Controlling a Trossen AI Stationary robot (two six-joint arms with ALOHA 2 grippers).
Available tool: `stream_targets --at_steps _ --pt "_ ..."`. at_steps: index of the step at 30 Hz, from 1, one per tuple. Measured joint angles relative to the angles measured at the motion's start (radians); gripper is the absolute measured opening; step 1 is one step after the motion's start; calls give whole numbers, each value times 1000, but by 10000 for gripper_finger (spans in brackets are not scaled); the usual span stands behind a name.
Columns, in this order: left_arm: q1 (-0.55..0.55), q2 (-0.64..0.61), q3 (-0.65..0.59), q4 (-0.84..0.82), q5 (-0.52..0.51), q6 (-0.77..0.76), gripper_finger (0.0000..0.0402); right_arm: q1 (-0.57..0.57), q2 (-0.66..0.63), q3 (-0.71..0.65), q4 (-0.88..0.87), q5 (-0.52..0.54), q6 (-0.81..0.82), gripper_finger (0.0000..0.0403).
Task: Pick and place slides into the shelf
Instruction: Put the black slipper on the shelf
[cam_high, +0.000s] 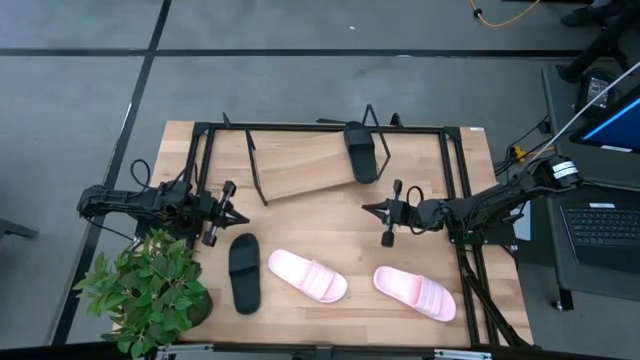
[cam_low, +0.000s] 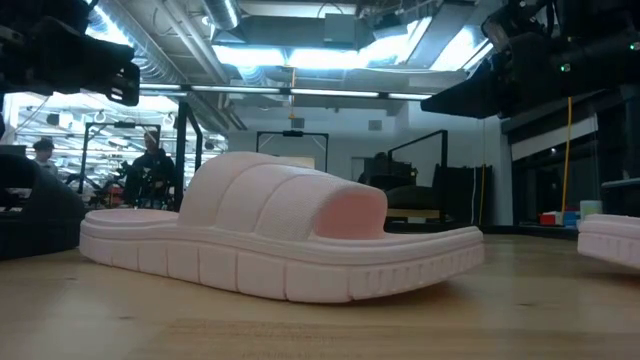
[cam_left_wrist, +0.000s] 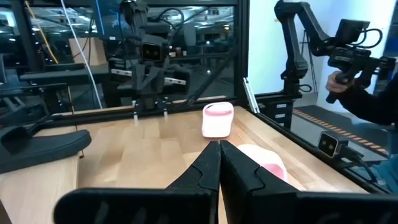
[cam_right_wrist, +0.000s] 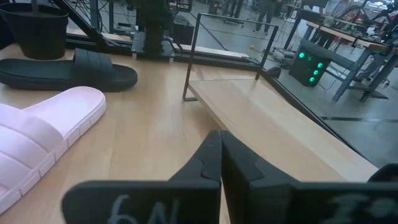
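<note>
Left gripper (cam_left_wrist: 219, 163): nearest the lens in its wrist view, fingers pressed together on nothing, hovering by the desk's left edge just beside the black slide (cam_high: 244, 272).
Right gripper (cam_high: 388, 212): clenched empty too, mid-desk, between the shelf (cam_high: 300, 165) and the two pink slides (cam_high: 307, 276) (cam_high: 414, 292).
Shelf: slanted board along the far edge, one black slide (cam_high: 360, 151) already resting at its right end.
Slides left: three, all flat along the near edge.
Plant (cam_high: 150, 290): near-left corner, close to the black slide.
Risk, grasp: jaws must part before descending, else they would likely shove a slide away.
Risk, placing: a slide might slip down the slanted board.
Risk, left reach: leaves may snag.
</note>
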Motion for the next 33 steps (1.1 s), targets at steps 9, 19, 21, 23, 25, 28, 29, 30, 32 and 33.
stream_targets --at_steps 9,19,21,23,25,28,29,30,32,33 --pt "0 0 0 0 0 0 0 0 0 0 0 1 -3 2" --pt "0 61 0 -12 -78 -16 0 0 0 0 0 1 0 3" --pt "0 78 0 -13 -94 -37 0 0 0 0 0 1 0 3" --pt "0 89 4 -20 -111 -51 0 0 0 0 0 1 0 3" --pt "0 100 20 -27 -114 -52 0 0 0 0 0 1 0 3" --pt "0 112 52 -67 -113 -53 0 0 0 0 0 1 5 3" --pt "0 118 62 -82 -109 -54 0 0 0 0 0 1 5 3" --pt "0 124 72 -94 -98 -54 0 0 0 0 0 1 5 3" --pt "0 137 92 -113 -74 -56 0 0 0 0 0 1 5 3" --pt "0 144 100 -114 -67 -58 0 0 0 0 0 1 5 3"
